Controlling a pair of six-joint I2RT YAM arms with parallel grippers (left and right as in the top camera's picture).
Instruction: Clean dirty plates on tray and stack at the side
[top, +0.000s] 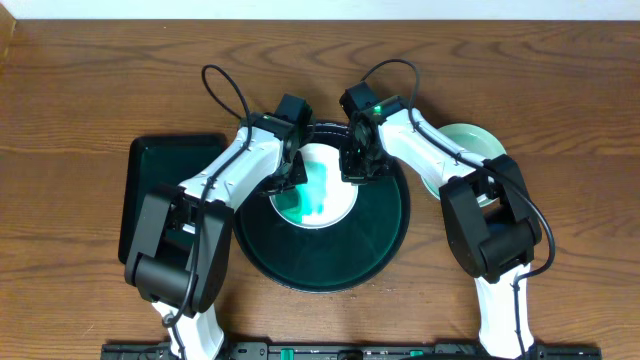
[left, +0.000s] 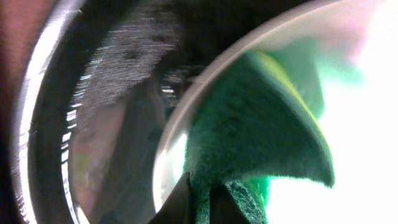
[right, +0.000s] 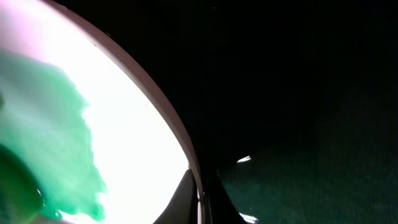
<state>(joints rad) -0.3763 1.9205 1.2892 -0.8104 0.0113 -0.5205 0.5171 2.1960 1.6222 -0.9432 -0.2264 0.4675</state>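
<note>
One smeared white plate (top: 335, 195) sits on the tray (top: 385, 230) near the wood desk's (top: 80, 80) front edge; left gripper (left: 200, 202) pinches a green pad (left: 261, 137), right gripper (right: 200, 196) clamps the rim.

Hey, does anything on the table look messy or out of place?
Only the white plate on the round tray: a teal-green smear covers its left side, unwiped. The left gripper holds a green sponge against it, the right gripper pinches its rim. Nothing else stands out.
</note>
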